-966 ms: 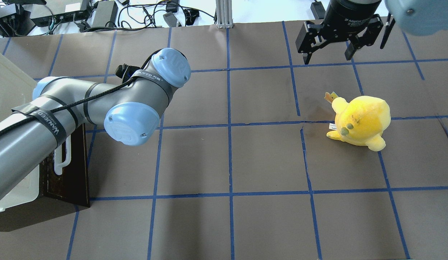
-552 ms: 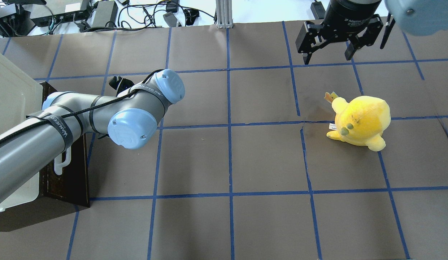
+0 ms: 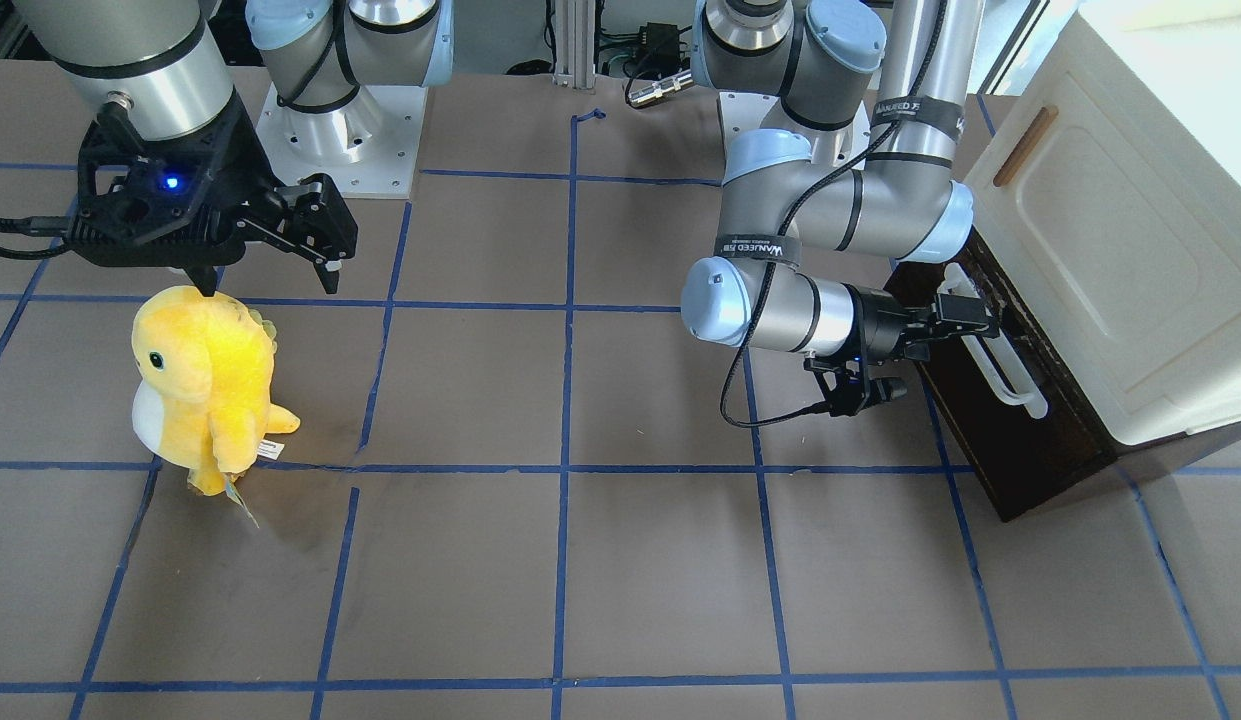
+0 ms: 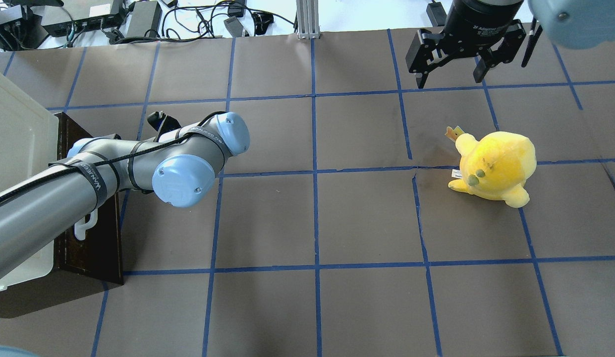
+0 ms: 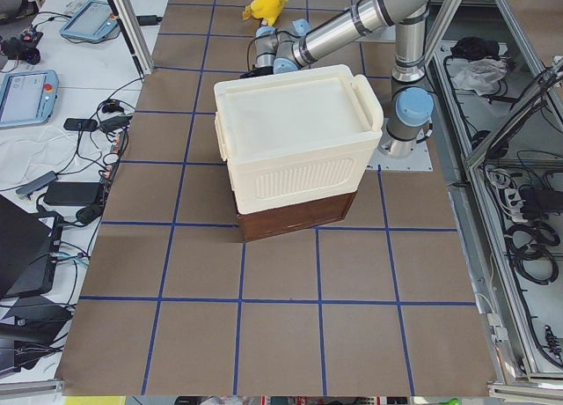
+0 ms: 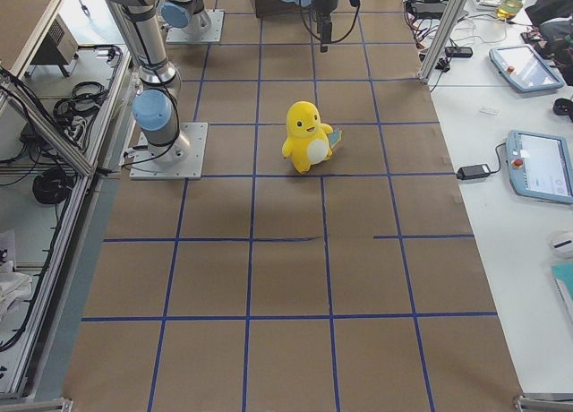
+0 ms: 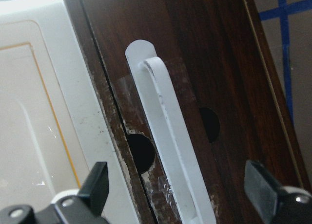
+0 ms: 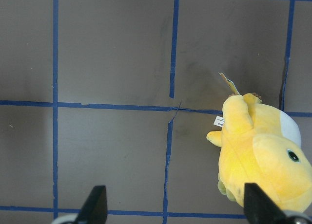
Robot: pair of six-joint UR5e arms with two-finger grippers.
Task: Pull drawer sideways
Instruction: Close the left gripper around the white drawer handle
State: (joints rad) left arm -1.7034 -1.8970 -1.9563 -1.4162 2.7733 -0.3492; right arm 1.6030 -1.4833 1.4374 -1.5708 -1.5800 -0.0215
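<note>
**Left gripper spread wide at the drawer handle**

The drawer [image 4: 96, 243] sits at the left edge of the worktop [image 4: 366, 218], under a cream cabinet [image 4: 15, 134]. The left gripper [image 7: 178, 187] is spread wide, one finger on either side of the white bar handle [image 7: 165, 121], and neither finger touches it. White lettering on the left arm's strap [image 4: 91, 181] is too small to read surely. Toward the right edge stands a yellow plush toy [image 4: 495, 166] whose tag [image 4: 456, 173] is unreadable. At the far edge the right gripper [image 4: 450, 74] hangs wide apart and holds nothing.
</note>
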